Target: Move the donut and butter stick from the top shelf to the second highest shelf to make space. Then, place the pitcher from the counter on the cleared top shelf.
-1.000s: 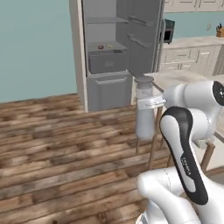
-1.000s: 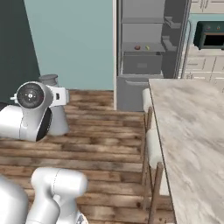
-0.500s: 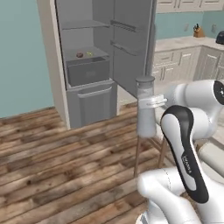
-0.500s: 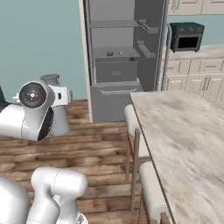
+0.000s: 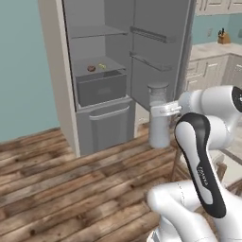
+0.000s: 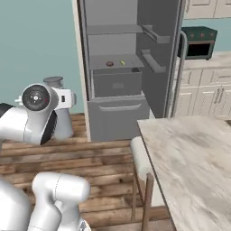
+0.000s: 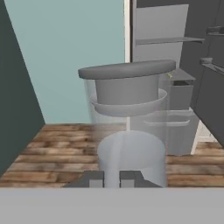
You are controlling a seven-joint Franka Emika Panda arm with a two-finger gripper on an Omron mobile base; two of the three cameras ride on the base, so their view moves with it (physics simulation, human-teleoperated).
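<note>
Closed jaws of the gripper [image 7: 112, 178] clamp the pitcher [image 5: 159, 116] (upright, grey lid on top) above the wooden floor [image 5: 56, 189]. Ahead, in the open fridge [image 6: 118, 67], the donut [image 5: 91, 68] and butter stick [image 5: 102, 66] lie on the second highest shelf [image 5: 113, 63], below the top shelf [image 5: 99, 32].

Fridge open, door [image 5: 158, 52] swung right, its racks jutting beside the opening. Top shelf [image 5: 97, 32] bare edge to edge, free height above. Second shelf [image 5: 101, 64]: donut [image 5: 91, 68] and butter [image 5: 102, 66] mid-shelf, near its front edge. Floor [image 5: 71, 184] before the fridge unobstructed.
</note>
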